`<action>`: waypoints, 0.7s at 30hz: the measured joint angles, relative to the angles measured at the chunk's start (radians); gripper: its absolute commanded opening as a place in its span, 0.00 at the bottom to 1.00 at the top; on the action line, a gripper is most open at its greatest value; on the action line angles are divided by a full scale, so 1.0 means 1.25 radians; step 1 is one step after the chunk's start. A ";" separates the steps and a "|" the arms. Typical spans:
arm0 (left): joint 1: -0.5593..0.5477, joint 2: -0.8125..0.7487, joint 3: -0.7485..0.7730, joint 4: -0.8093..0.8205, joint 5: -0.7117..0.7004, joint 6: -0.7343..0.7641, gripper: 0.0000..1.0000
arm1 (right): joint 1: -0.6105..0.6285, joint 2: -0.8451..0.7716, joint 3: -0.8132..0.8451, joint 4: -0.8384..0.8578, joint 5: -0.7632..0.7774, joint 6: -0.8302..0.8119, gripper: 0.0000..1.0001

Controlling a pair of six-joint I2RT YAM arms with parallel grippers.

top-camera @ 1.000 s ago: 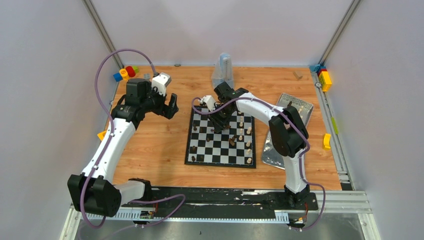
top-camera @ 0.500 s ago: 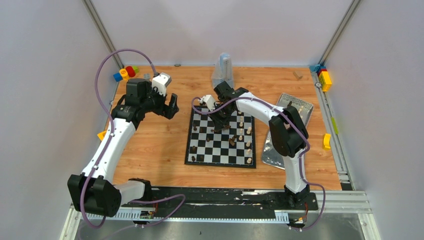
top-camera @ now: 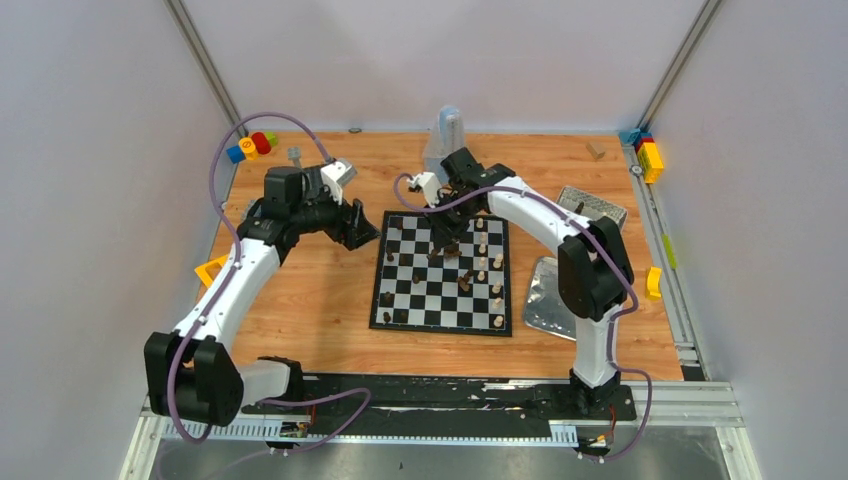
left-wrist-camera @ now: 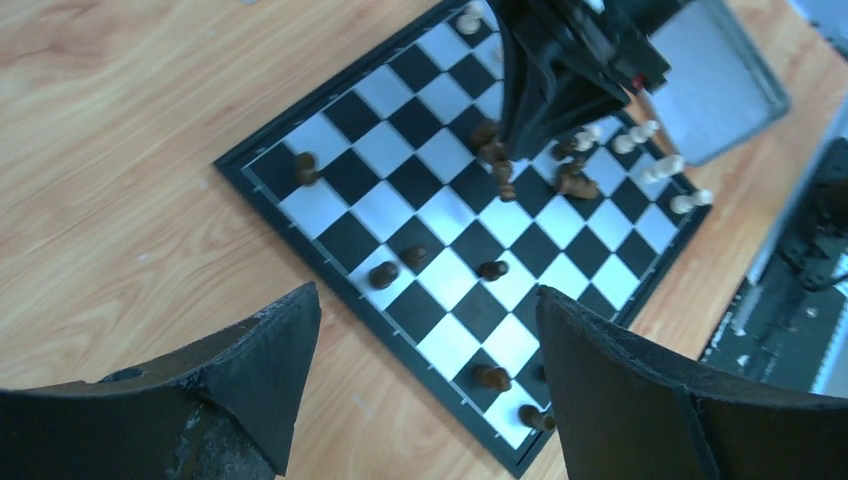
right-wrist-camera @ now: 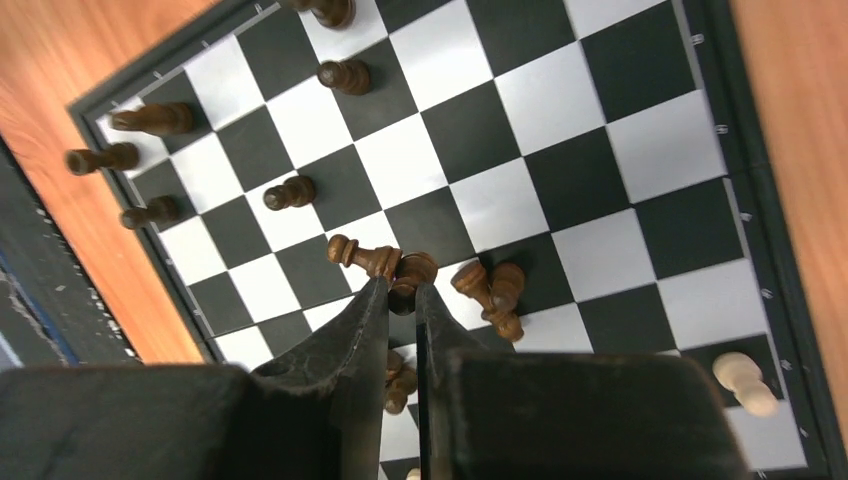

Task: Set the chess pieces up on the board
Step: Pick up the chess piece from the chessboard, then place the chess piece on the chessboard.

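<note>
Pickup: your right fingers (right-wrist-camera: 350, 340) pinch a dark piece (right-wrist-camera: 413, 268) above the board (right-wrist-camera: 660, 130); left fingers (left-wrist-camera: 260, 370) gape wide. Next, carry it clear of toppled neighbours (right-wrist-camera: 490, 295).

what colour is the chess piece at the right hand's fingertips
Dark brown; the piece shows best in the right wrist view.

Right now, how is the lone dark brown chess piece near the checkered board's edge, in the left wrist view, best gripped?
Probably by its slim upper stem, from straight above: the dark brown chess piece seems upright, neighbouring squares bare, so jaws can straddle it.
</note>
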State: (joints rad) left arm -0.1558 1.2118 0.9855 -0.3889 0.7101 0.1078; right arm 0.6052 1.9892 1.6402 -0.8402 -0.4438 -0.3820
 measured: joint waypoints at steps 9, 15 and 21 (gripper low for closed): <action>-0.094 0.063 -0.026 0.165 0.102 -0.084 0.79 | -0.044 -0.077 0.040 -0.007 -0.068 0.061 0.00; -0.172 0.125 -0.030 0.287 0.084 -0.157 0.68 | -0.049 -0.080 0.045 -0.012 -0.080 0.099 0.00; -0.227 0.185 -0.031 0.324 0.025 -0.190 0.64 | -0.061 -0.080 0.045 -0.013 -0.081 0.133 0.00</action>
State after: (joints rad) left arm -0.4393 1.4425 0.9474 0.0166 0.7414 -0.1291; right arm 0.5293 1.8889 1.6966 -0.8566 -0.5449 -0.2161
